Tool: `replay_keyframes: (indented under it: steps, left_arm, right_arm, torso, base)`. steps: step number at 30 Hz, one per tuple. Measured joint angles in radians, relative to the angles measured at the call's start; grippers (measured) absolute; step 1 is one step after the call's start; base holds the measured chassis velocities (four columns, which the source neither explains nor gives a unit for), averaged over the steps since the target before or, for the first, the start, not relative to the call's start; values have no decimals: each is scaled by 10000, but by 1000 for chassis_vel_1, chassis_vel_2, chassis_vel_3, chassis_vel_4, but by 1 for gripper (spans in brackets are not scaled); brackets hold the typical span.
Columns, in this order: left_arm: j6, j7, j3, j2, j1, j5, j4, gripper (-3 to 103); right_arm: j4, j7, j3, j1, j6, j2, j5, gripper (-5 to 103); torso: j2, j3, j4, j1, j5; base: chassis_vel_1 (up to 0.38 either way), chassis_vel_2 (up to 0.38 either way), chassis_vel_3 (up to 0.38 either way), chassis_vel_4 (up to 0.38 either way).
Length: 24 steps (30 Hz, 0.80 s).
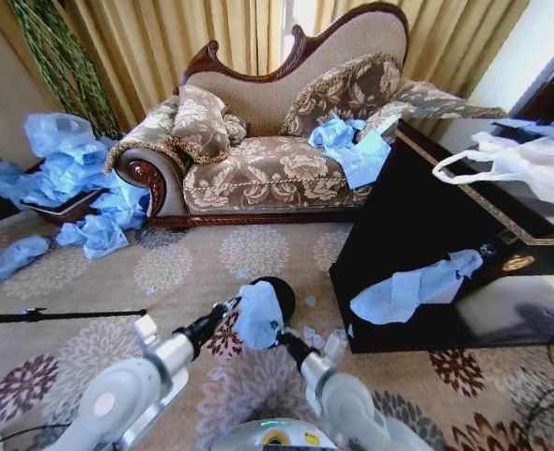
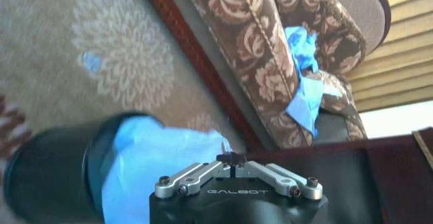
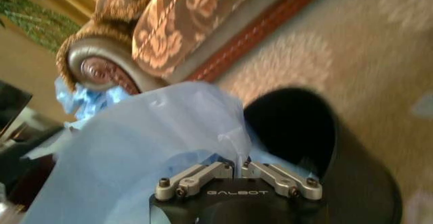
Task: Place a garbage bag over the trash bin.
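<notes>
Light-blue, crinkly plastic of the garbage bag (image 1: 258,315) is held up between both arms over the small black cylindrical trash bin (image 1: 281,293), which stands on the patterned carpet (image 1: 192,268). The left gripper (image 2: 234,159) and the right gripper (image 3: 239,161) are each pinched tight on the film, reaching inward from either side (the bin mouth seems partly uncovered). Behind, a floral upholstered sofa (image 1: 258,169) is seen, and a black glossy cabinet (image 1: 418,235) is set to the right.

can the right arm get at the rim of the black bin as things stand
Probably yes: the right claw, shut on the thin light-blue plastic garbage bag, sits right beside the small black cylindrical trash bin, whose rim looks partly uncovered.
</notes>
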<state>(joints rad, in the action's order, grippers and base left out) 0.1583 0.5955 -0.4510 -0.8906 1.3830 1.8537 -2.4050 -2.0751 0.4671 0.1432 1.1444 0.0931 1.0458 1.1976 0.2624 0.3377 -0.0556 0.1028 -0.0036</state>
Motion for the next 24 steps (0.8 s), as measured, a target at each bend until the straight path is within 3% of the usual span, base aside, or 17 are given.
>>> replay_keyframes:
  steps: [3,10,24]
  left_arm:
    - [90,-293,230,20,-822,-181,1244,0]
    - [220,-712,514,-200,-1545,-684,2876,0]
    - [309,-1218,437,-9,-1047,-1215,3718,0]
  right_arm:
    - [293,-307,-358,-204,-35,-10,-306,0]
    - [891,-764,-941,-314,-109,-167,-513,0]
    - [1917,-1165,-1606,-204,-317,199,-722,0]
  torso:
    - [0,0,3,0,1]
    - [0,-1,3,0,2]
    - [0,-2,4,-2,3]
  base:
    - [0,0,0,0]
    - [0,0,0,0]
    - [0,0,0,0]
